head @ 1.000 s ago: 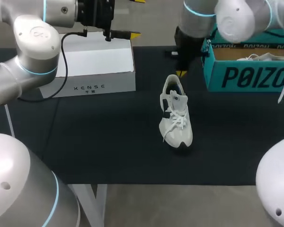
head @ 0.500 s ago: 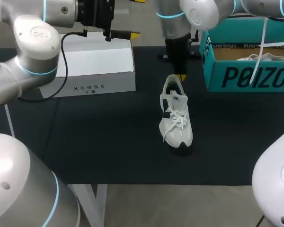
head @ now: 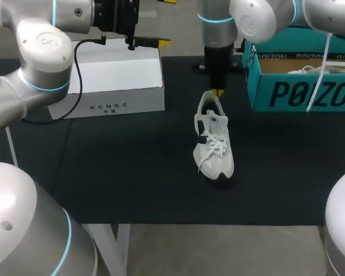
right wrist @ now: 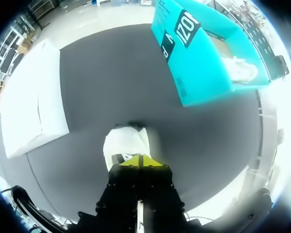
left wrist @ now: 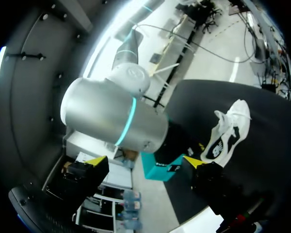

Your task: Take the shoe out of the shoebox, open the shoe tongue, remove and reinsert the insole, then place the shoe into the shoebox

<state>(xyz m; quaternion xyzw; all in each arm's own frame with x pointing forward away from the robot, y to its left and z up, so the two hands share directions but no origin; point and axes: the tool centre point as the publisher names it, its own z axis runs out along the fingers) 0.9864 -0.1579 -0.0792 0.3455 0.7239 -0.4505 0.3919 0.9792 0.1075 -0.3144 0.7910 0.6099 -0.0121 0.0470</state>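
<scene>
A white lace-up fabric sneaker (head: pixel 214 144) stands upright on the black table cover (head: pixel 121 172), near but outside the teal cardboard shoebox (head: pixel 293 95). The right gripper (head: pixel 218 92) hangs at its heel, yellow tips pressed together, holding nothing. The shoe looks light and soft, so the firmer heel collar is probably the best place to grip.

Black table (head: pixel 132 172): bare surface runs along the near edge and on both sides of the white shoe (head: pixel 214 144), leaving its left side, right side and toe end open to approach. At the heel end, the right gripper (head: pixel 218 92), fingers pressed together, hangs just above the collar and blocks that side. A white box (head: pixel 118 80) stands at the far left and an open-topped teal shoebox (head: pixel 302 80) at the far right. Both are well apart from the shoe.
</scene>
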